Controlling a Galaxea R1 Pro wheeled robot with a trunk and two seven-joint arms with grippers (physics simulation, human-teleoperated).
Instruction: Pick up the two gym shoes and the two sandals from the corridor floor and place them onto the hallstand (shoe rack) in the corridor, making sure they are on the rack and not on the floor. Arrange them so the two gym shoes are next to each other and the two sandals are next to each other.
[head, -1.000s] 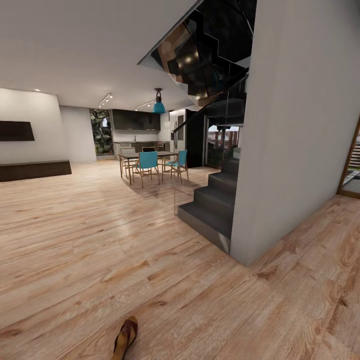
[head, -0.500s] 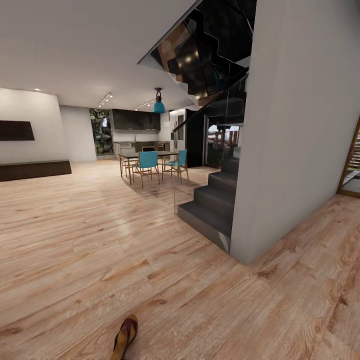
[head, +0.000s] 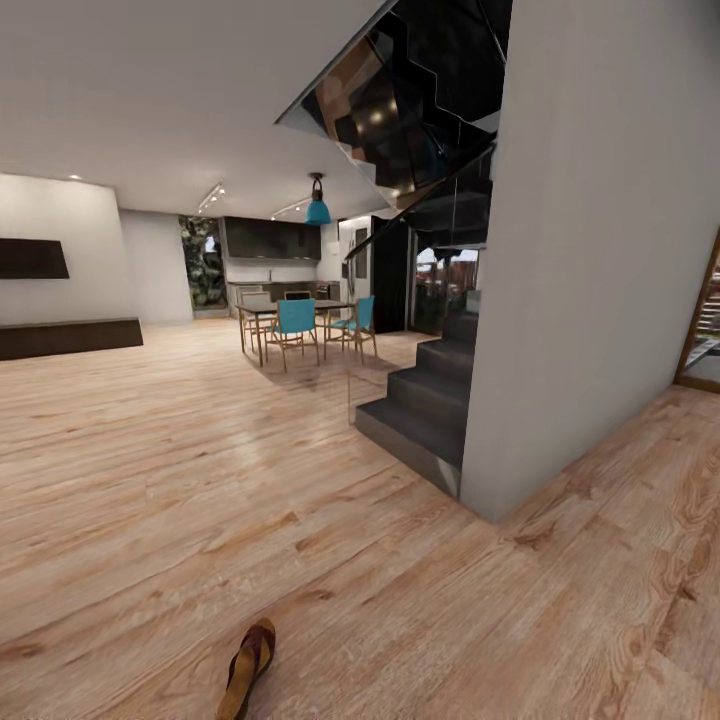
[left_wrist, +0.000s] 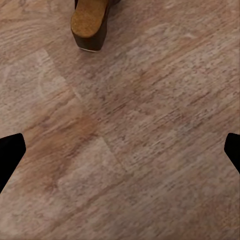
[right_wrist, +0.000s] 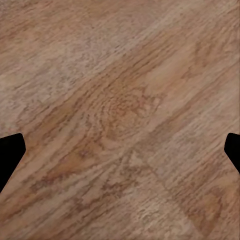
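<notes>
Splayed pincer (right_wrist: 120, 150) over corridor floor (right_wrist: 120, 100)

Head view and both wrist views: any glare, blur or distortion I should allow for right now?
Head view: evenly lit, wide-angle stretch at the edges, soft sheen on the light brown wood-plank floor, flat dark brown sandal sharp. Left wrist view: floor grain soft, sandal's tan end blurred. Right wrist view: grain slightly soft, no glare.

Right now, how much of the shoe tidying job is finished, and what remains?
Nothing looks done. One brown sandal lies on the wood floor in the head view, and its end shows in the left wrist view. Both the left hand and the right hand are open, holding nothing. Every pickup and placing is left.
</notes>
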